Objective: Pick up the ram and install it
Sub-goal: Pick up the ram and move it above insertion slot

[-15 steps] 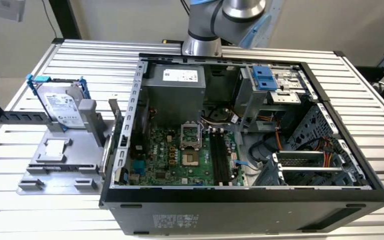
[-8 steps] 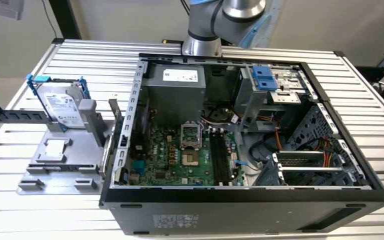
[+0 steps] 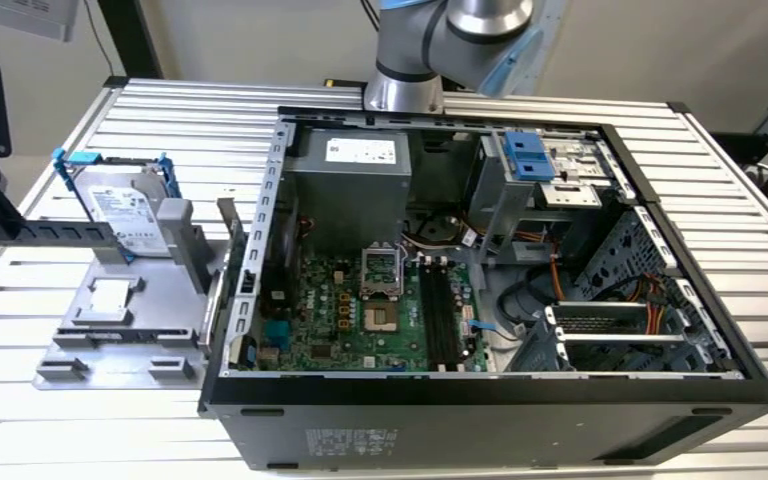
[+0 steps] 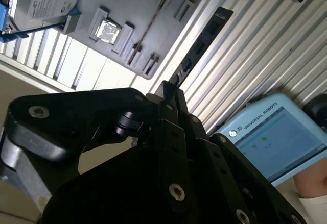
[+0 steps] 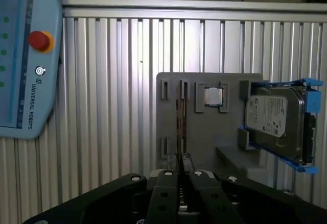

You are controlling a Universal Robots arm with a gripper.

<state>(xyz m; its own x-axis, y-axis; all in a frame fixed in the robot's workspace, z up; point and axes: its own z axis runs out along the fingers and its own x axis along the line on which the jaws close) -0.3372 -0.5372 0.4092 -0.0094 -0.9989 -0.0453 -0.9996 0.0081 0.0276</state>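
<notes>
One ram (image 5: 180, 117) stands on its edge in a slot of the grey holder plate (image 5: 168, 117), so I see it as a thin brownish line; it shows the same way in the second wrist view (image 4: 149, 27). My gripper (image 5: 180, 158) is shut with another ram between its fingers. It hangs well above the table, its black fingertips (image 4: 166, 87) closed on that ram. In the exterior view the holder plate (image 3: 117, 330) lies at the exterior view's left of the open computer case (image 3: 491, 390), whose long black motherboard slots (image 3: 440, 320) lie bare.
On the same plate sit a white-labelled hard drive in a blue bracket (image 5: 276, 122) and a small square processor (image 5: 213, 96). A light blue teach pendant (image 5: 25, 55) lies on the ribbed aluminium table (image 5: 112, 81). The arm (image 3: 411, 40) rises behind the case.
</notes>
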